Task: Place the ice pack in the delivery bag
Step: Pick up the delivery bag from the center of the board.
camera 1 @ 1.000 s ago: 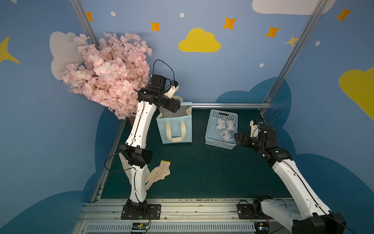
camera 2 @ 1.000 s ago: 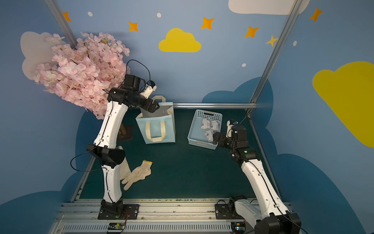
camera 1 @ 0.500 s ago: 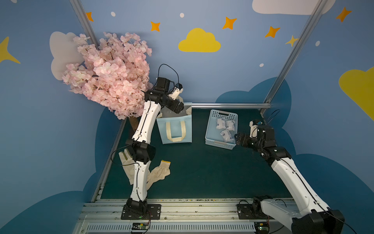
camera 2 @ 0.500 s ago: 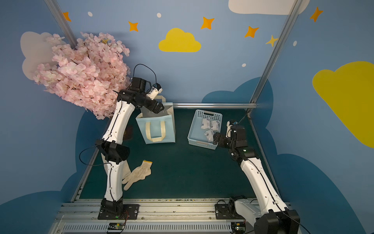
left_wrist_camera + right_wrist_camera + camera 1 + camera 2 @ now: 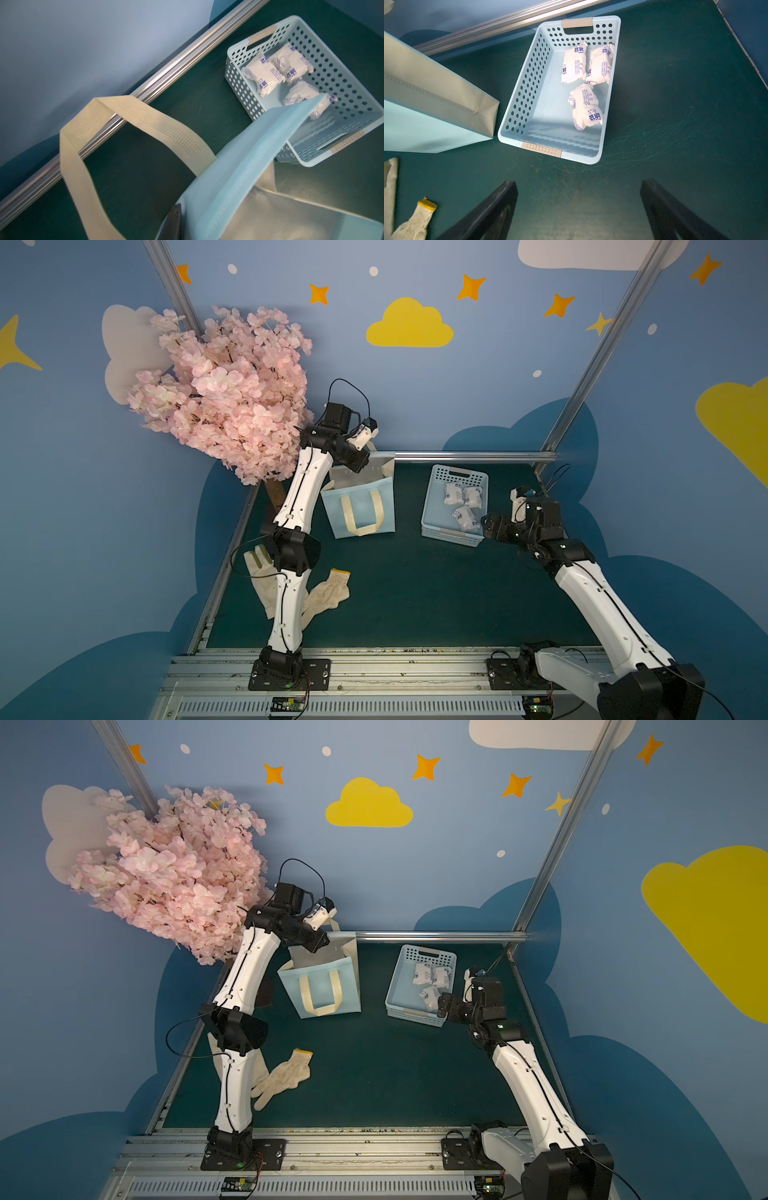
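Left hand (image 5: 360, 462) is pressed together, pinching the top rim of the delivery bag (image 5: 365, 506), which stands upright on the worktop (image 5: 675, 124). Right hand (image 5: 578, 185) is spread, near the basket (image 5: 517, 108) holding three ice packs (image 5: 586, 108).

The dark green tabletop (image 5: 415, 593) carries the upright delivery bag (image 5: 365, 510), a perforated basket (image 5: 451, 536) beside it, and two cotton gloves (image 5: 328, 597).
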Available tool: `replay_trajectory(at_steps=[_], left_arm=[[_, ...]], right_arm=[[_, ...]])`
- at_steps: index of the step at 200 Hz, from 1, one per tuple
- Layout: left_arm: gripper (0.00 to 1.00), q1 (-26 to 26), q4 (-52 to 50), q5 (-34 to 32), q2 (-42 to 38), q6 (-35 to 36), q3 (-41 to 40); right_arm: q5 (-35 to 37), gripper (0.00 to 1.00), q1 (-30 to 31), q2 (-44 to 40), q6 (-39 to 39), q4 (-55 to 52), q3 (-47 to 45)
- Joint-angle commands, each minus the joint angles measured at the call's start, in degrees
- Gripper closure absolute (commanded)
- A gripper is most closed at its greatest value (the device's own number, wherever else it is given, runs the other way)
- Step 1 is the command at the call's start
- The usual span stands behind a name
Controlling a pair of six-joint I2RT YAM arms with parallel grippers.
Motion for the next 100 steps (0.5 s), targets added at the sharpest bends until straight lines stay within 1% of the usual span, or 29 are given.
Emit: replay_trajectory(at_steps=[1,27,54,80,100], left_arm=[[0.97,-1.08,-2.6,0.27,-4.83,-0.23,-0.55],[0.97,-2.91,-2.44,1.04,-9.54,-2.51,-2.7],[0.97,-4.53,-2.37,0.88,-15.58,-7.17,-6.86],[0.97,-5.81,-4.28,-0.17,-19.26,-13.11,-10.42],[0.97,-6.65,-6.08,0.01,-20.8,-17.62,-11.33]], right_arm=[[0.73,0.02,0.26,1.09,-1.15,-1.86,2.48],[0.76,0.02,0.25,3.42,-1.07,-5.85,5.79],[-0.63,0.01,0.78,8.1,-0.86,-11.02,11.15],[1.58,0.02,1.3,13.63,-0.4,-12.62,14.69],[5.2,0.02,0.21,19.27,0.85,-12.73,17.62]])
